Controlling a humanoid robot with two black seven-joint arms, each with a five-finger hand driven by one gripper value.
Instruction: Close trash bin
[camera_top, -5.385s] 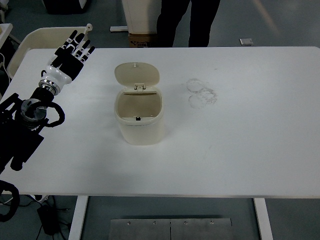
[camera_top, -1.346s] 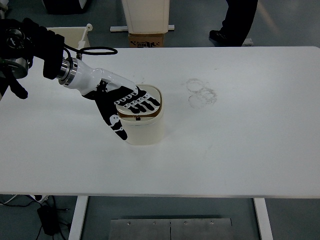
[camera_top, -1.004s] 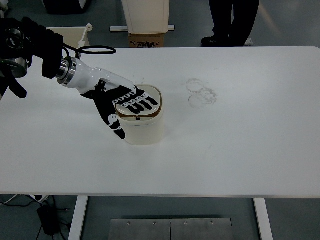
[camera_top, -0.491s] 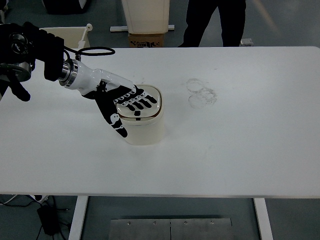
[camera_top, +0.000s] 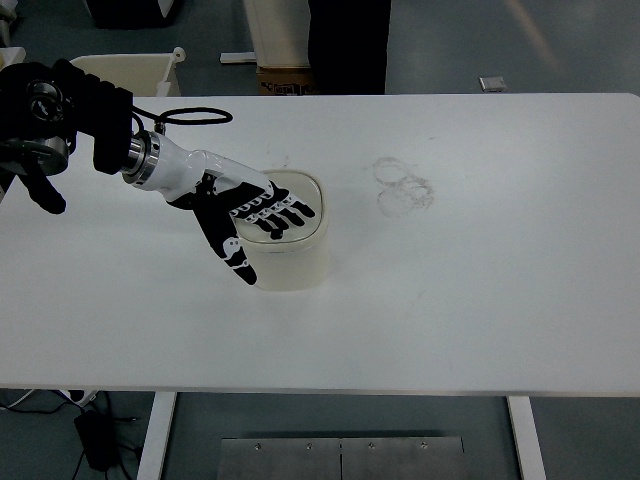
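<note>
Left hand (camera_top: 240, 212), fingers (camera_top: 285, 214) spread flat, hides part of trash bin (camera_top: 290, 262) lid.

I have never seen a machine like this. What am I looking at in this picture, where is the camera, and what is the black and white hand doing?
This is a humanoid robot at a white table. The camera sits high on the robot's side and looks forward and down, so the table's near edge is at the bottom. The left hand reaches in from the left. It lies flat, fingers spread, on the lid of a small cream trash bin; the lid is down. It grips nothing. Right of the bin are faint ring marks. A person's legs show beyond the far edge. The right arm is out of view.
</note>
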